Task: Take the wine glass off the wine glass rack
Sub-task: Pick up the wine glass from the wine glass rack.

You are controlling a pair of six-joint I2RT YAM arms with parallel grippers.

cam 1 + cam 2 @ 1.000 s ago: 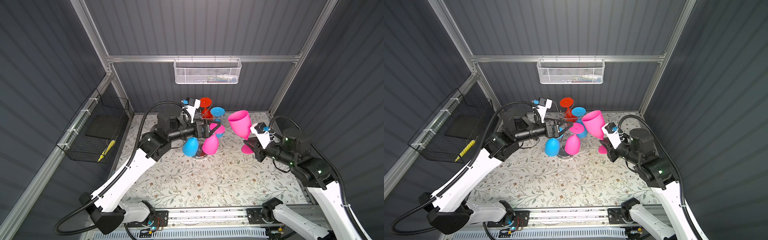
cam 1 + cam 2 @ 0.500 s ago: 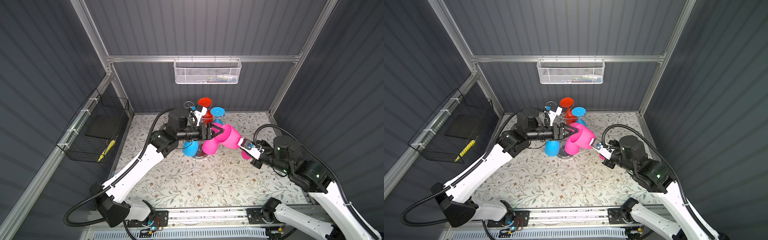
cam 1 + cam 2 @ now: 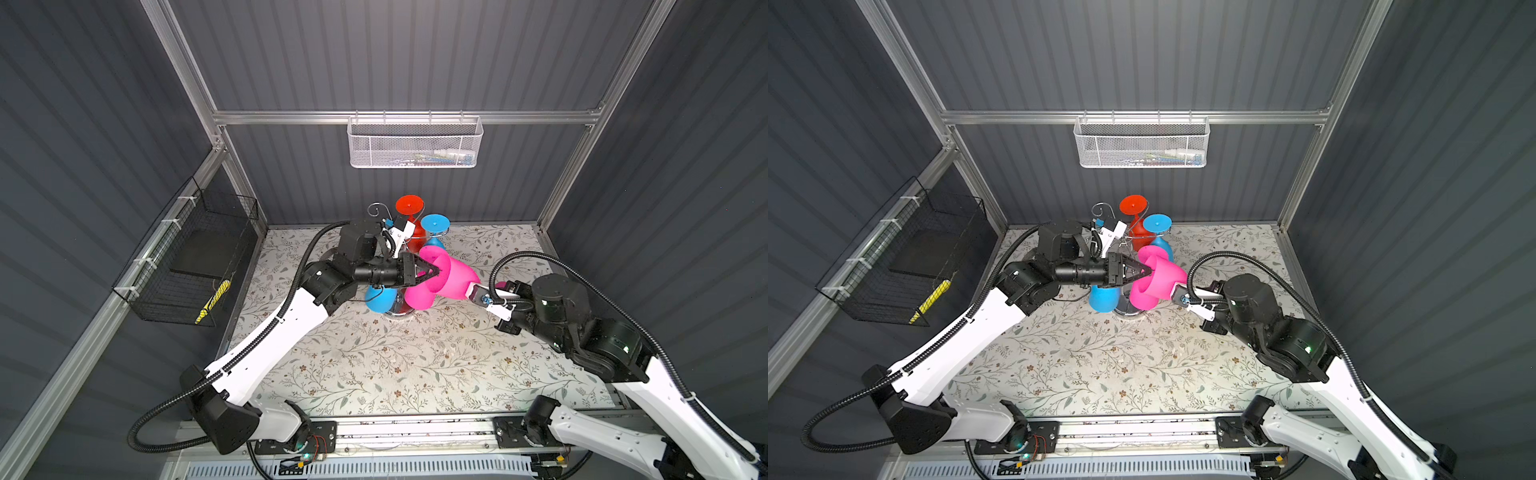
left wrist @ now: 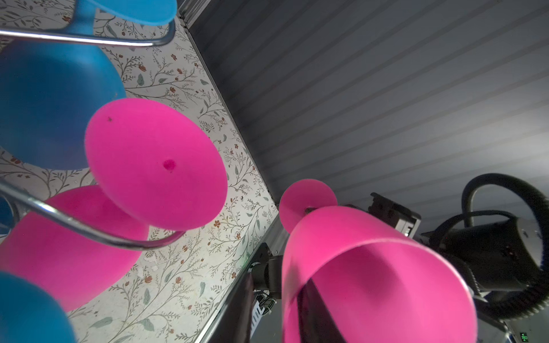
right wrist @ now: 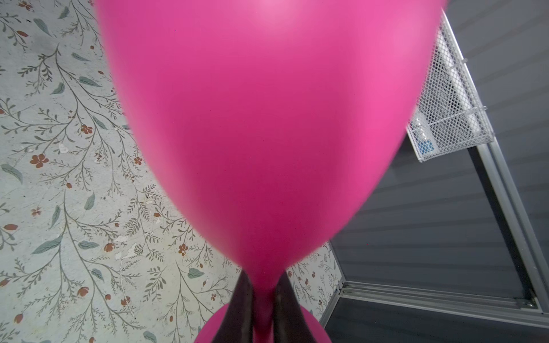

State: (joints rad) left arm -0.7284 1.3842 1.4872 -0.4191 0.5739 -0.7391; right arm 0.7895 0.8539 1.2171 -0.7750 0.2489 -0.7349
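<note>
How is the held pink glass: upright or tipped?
Tipped sideways: the held pink glass points its mouth at the left gripper, stem in right gripper.

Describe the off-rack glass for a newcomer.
Find the chrome wine glass rack at the back of the floral table. Beside it the pink wine glass lies sideways in mid-air, stem in the right gripper's jaws; the other pink glass hangs from the rack.
</note>
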